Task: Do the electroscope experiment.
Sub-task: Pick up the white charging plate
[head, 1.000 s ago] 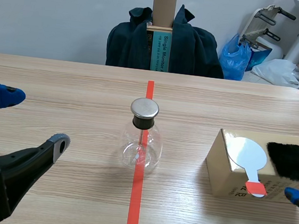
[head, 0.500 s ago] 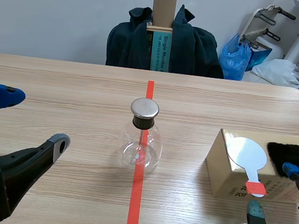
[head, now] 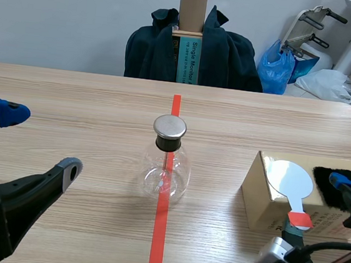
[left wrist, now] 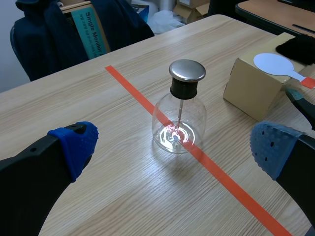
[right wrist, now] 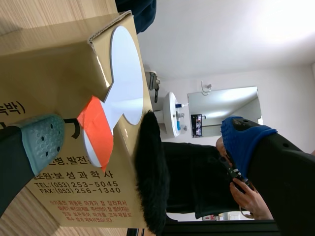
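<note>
Since a second ago our right gripper (head: 316, 206) has climbed from the near corner of the table (head: 72, 95) and turned slightly, so its spread fingers now bracket the near end of the box (head: 262, 203). Our left gripper (head: 41, 140) has not moved. It hangs wide open, holding nothing, well to the left of the flask (head: 166, 168).

We judge the step in hand to be picking up the white paddle (head: 290, 178), which lies flat on the box top with its red handle (head: 300, 220) jutting over the near edge. To do it well we should close only on that handle, keeping the pads off the cardboard and clear of the black fur (head: 345, 190) just beside the paddle. In the right wrist view the grey-green pad (right wrist: 42, 140) sits just beside the handle while the blue pad stands past the fur, so we should shift across before squeezing. The flask stands upright on the red line, capped, well apart from the box.
</note>
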Robot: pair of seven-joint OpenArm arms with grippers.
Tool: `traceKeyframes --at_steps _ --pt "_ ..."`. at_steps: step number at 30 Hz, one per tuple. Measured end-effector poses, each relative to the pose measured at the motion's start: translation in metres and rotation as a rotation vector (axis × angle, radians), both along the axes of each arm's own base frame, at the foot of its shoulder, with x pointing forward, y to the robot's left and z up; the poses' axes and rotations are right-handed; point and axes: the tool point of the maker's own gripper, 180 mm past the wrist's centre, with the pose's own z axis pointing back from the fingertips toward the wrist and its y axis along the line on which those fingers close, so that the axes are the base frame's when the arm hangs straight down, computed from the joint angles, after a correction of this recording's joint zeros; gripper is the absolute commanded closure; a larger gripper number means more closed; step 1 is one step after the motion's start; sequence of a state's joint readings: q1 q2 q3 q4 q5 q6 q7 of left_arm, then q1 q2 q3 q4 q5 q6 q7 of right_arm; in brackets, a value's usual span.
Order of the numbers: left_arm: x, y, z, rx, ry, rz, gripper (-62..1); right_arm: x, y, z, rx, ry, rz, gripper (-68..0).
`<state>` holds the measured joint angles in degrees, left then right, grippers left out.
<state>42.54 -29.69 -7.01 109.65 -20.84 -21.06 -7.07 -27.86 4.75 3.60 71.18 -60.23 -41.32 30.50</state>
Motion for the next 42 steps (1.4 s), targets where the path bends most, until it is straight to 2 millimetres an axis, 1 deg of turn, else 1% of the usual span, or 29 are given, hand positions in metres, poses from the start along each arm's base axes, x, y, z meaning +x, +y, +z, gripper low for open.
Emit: traceKeyframes --at_steps 9,26,30,31,33,35,38,39,40,42 --pt "0.000 0.000 0.000 0.000 0.000 0.000 -62.3 -0.014 0.003 -0.009 -0.003 0.043 0.005 -67.9" --pt "0.000 0.000 0.000 0.000 0.000 0.000 -62.3 -0.015 0.014 -0.013 -0.059 0.054 0.065 -67.9" --pt "0.000 0.000 0.000 0.000 0.000 0.000 -62.3 -0.014 0.015 -0.010 -0.062 0.046 0.071 -67.9" --pt "0.000 0.000 0.000 0.000 0.000 0.000 -62.3 -0.014 0.015 -0.009 -0.062 0.043 0.071 -66.2" --pt "0.000 0.000 0.000 0.000 0.000 0.000 -62.3 -0.013 0.015 -0.009 -0.062 0.042 0.071 -57.8" --pt "0.000 0.000 0.000 0.000 0.000 0.000 -62.3 -0.014 0.015 -0.009 -0.063 0.043 0.072 -46.8" --pt "0.000 0.000 0.000 0.000 0.000 0.000 -62.3 -0.013 0.015 -0.009 -0.063 0.043 0.072 -27.6" --pt "0.000 0.000 0.000 0.000 0.000 0.000 -62.3 -0.014 0.015 -0.009 -0.065 0.043 0.074 -22.7" --pt "0.000 0.000 0.000 0.000 0.000 0.000 -62.3 -0.014 0.015 -0.009 -0.065 0.043 0.073 -19.4" --pt "0.000 0.000 0.000 0.000 0.000 0.000 -62.3 -0.014 0.015 -0.009 -0.065 0.043 0.074 -16.3"
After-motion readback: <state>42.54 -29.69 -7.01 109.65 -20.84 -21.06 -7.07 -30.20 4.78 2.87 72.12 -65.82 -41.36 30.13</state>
